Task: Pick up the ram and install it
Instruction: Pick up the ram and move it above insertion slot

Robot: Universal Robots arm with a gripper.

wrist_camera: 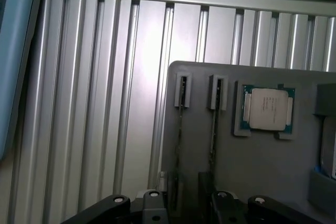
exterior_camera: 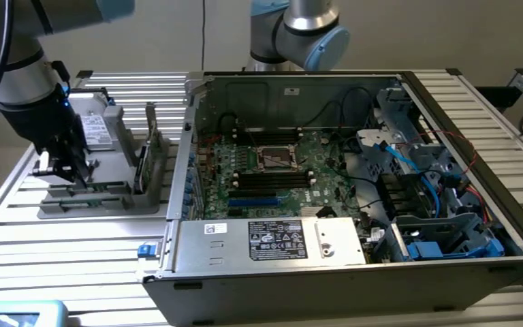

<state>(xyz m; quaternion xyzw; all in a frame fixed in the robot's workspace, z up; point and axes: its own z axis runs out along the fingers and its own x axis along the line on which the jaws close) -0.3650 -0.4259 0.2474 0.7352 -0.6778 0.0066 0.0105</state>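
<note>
The big label (exterior_camera: 277,240) on the case (exterior_camera: 334,289) carries print and marks, but I cannot read any word; the print on the CPU (wrist_camera: 265,108) is also too faint. The tray (wrist_camera: 262,182) sits at 9 o'clock from the case in the exterior view. The gripper (wrist_camera: 186,211) hangs over the tray's 6 o'clock side with its fingers partly open, and it holds nothing. The ram (wrist_camera: 180,129) stands on its thin edge in a slot under it, with a second stick (wrist_camera: 214,129) just beside. Its long axis runs parallel to the table slats (wrist_camera: 105,103), from 9 to 3 o'clock in the exterior view.
</note>
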